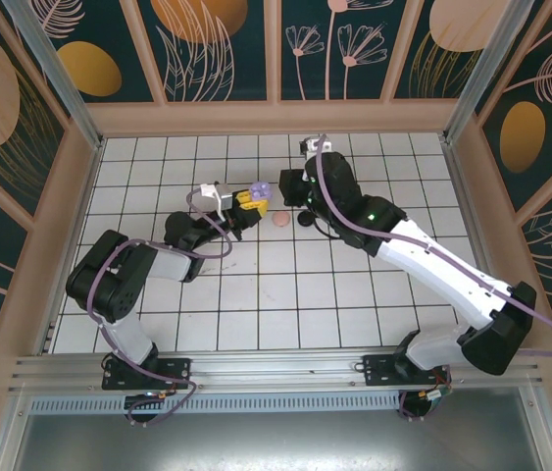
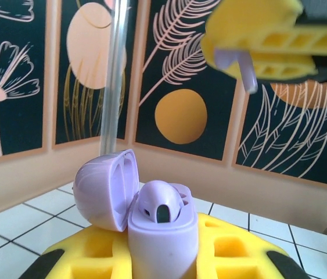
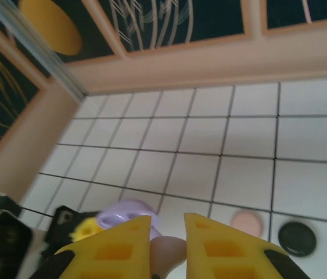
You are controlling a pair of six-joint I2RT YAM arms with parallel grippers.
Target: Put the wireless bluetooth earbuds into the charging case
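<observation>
Your left gripper is clenched on the open purple case, with the seated earbud inside. At its one o'clock, your right gripper pinches the second earbud, apart from the case.

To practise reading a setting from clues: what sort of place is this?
Most likely a robot lab test cell, not a home: a left arm and a right arm are bolted at the edge of a white tiled table, boxed in by patterned wall panels on a metal frame.
</observation>
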